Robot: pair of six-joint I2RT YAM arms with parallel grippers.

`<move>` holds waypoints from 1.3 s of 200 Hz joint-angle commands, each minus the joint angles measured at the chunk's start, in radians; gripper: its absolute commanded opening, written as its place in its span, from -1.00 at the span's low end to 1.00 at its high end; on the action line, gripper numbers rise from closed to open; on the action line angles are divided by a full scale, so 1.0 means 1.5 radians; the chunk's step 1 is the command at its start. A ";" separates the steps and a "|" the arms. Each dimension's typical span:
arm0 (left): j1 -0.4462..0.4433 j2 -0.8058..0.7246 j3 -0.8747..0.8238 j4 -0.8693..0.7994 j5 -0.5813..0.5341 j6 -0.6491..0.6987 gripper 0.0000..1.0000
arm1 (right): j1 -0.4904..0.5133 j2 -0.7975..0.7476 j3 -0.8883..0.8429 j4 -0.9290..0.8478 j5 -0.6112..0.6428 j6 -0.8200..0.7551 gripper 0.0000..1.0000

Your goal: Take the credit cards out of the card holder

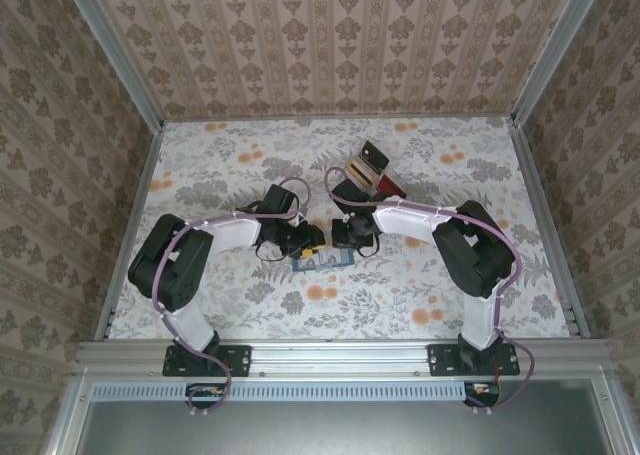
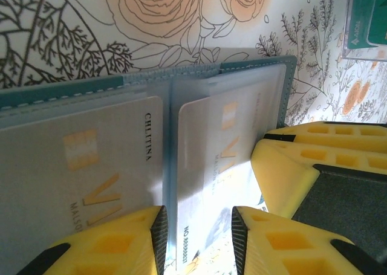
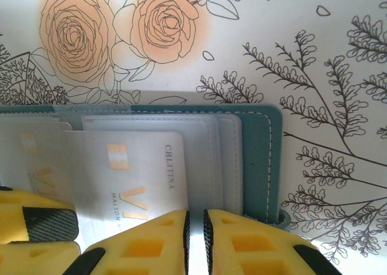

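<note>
**Position.** The holder [image 1: 322, 261] is lying open and flat on the bench [image 1: 200, 175], near the middle, with both tools bearing down on its far edge. The cards [image 2: 115, 166] are sitting in clear sleeves [image 3: 211, 142], printed faces up.

**Tool state.** The left tool [image 2: 196, 217] is standing at moderate width, its jaws straddling the middle sleeve and the card in it. It is not visibly pinching anything. The right tool [image 3: 195, 217] is drawn nearly closed on a thin pale strip at the holder's right half. In my judgement that strip is a sleeve edge, so the tool is gripping the holder and not a card.

**Risks.**
- The left tool is likely to be closing on sleeve and card together. A pull would then be dragging or folding the whole holder instead of freeing the card.
- The right tool's narrow bite on the thin plastic is looking liable to slip, which would be letting the holder lift.
- In the left wrist view the two tools are sitting just beside each other. Any sideways correction is risking finger-to-finger contact.
- The sleeves are overlapping, so two cards may be coming out at once or jamming.

**Edges and room.** The sleeve mouths are not clearly showing, so I cannot tell which way a card is free to slide. Open bench is lying to the left and on the near side of the holder. The tray [image 1: 368, 167] is standing behind the right tool, limiting travel that way. The walls [image 1: 100, 125] are well apart from the work.
</note>
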 commanded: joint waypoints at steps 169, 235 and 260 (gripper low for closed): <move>0.031 -0.014 -0.030 0.096 0.112 0.058 -0.82 | -0.001 0.037 -0.009 -0.046 0.001 0.010 -0.65; 0.065 -0.071 -0.058 0.024 0.084 0.105 -0.98 | -0.010 0.018 -0.017 -0.033 -0.009 0.014 -0.62; 0.075 -0.122 -0.053 -0.049 0.040 0.135 -1.00 | -0.014 -0.032 -0.021 -0.007 -0.026 0.016 -0.55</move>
